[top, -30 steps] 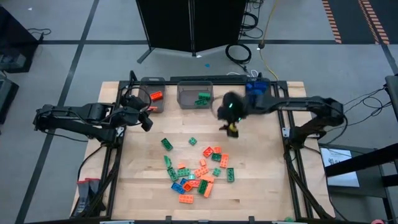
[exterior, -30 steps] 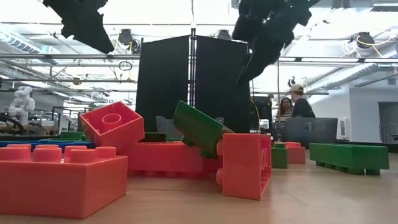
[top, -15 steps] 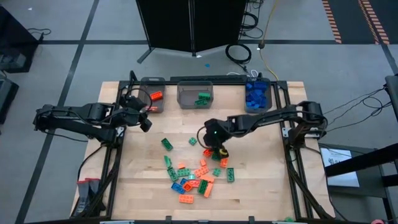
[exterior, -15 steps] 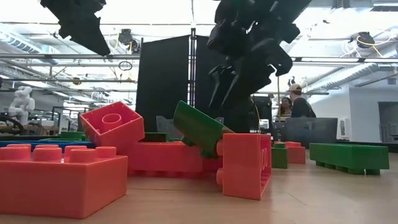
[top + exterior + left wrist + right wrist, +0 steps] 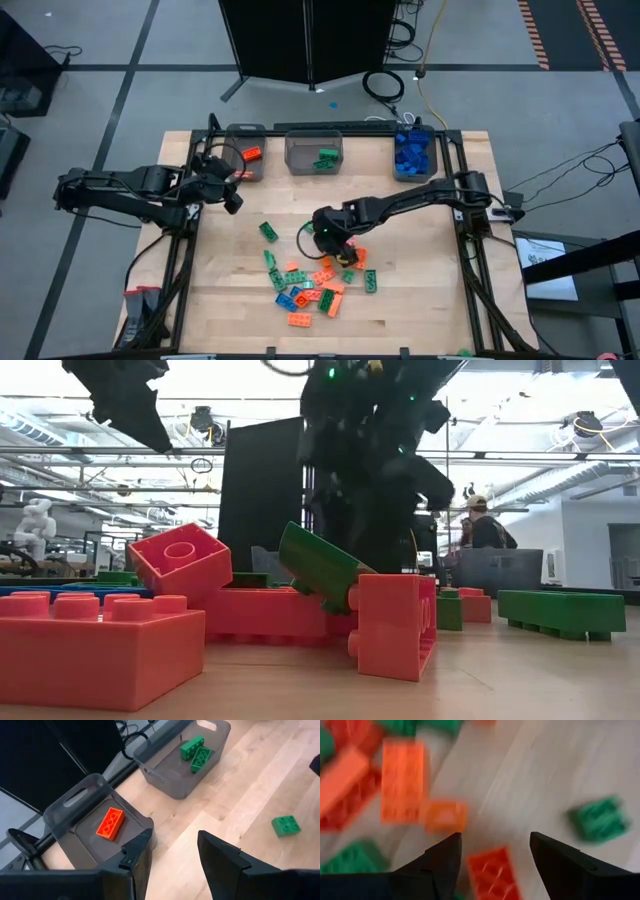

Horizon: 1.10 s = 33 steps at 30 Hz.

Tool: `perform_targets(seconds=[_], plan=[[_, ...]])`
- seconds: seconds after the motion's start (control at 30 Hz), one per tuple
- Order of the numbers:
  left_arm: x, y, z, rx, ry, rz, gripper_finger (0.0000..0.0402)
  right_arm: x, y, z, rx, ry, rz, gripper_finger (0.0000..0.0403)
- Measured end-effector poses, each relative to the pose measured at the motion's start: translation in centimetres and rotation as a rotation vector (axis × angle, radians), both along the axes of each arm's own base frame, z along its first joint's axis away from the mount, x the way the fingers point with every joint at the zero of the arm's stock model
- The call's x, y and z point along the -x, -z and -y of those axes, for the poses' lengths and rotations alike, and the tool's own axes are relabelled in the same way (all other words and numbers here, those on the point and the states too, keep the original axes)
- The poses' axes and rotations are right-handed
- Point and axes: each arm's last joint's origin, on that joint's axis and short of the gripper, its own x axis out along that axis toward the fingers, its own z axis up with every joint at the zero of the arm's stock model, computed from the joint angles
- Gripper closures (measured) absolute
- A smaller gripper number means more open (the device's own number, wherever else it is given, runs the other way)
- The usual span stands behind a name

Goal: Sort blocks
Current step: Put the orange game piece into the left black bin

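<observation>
Right gripper low over the brick pile, left gripper waiting by the bins

The right gripper [image 5: 335, 243], fingers spread and empty, hangs over the blocks [image 5: 318, 278] heaped at lower centre of the tabletop [image 5: 420, 310]. The left gripper [image 5: 232, 193], at centre left, also has its fingers spread and empty near the bin [image 5: 95, 815] holding one orange brick [image 5: 110, 823].

Three bins [image 5: 314, 153], dozens of blocks [image 5: 318, 275]
</observation>
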Motion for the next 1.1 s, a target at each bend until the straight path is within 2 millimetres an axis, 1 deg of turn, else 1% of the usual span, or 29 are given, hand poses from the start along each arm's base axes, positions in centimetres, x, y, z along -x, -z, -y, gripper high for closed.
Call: perform_targets(seconds=[0.2, 0.33, 0.4, 0.5, 0.63, 0.73, 0.83, 0.9, 1.03, 1.1], plan=[[0.1, 0.1, 0.0, 0.003, 0.003, -0.021, 0.0241, 0.9, 2.1, 0.1, 0.030, 0.002, -0.171, 0.0172], [0.1, 0.1, 0.0, 0.003, 0.003, -0.019, 0.0241, 0.9, 2.5, 0.2, 0.082, 0.030, -0.192, 0.0173], [0.1, 0.1, 0.0, 0.003, 0.003, -0.019, 0.0241, 0.9, 2.5, 0.3, 0.088, 0.032, -0.194, 0.0181], [0.1, 0.1, 0.0, 0.003, 0.003, -0.019, 0.0241, 1.0, 2.6, 0.2, 0.081, 0.054, -0.198, 0.0210], [0.1, 0.1, 0.0, 0.003, 0.003, -0.019, 0.0241, 1.0, 2.6, 0.2, 0.080, 0.074, -0.199, 0.0284], [0.1, 0.1, 0.0, 0.003, 0.003, -0.019, 0.0241, 0.8, 2.3, 0.3, 0.073, 0.096, -0.200, 0.0281], [0.1, 0.1, 0.0, 0.003, 0.003, -0.018, 0.0241, -0.2, 1.3, 0.6, 0.089, 0.134, -0.170, 0.0281], [0.1, 0.1, 0.0, -0.004, -0.002, -0.016, 0.0241, -1.1, -0.2, 1.3, 0.077, 0.173, -0.118, 0.0281], [0.2, 0.0, -0.1, -0.019, -0.014, -0.007, 0.0241, -3.2, -4.1, 3.7, 0.029, 0.269, 0.017, 0.0281], [0.3, -0.1, -0.1, -0.025, -0.019, 0.001, 0.0241, -4.2, -5.5, 5.5, -0.005, 0.342, 0.097, 0.0281]])
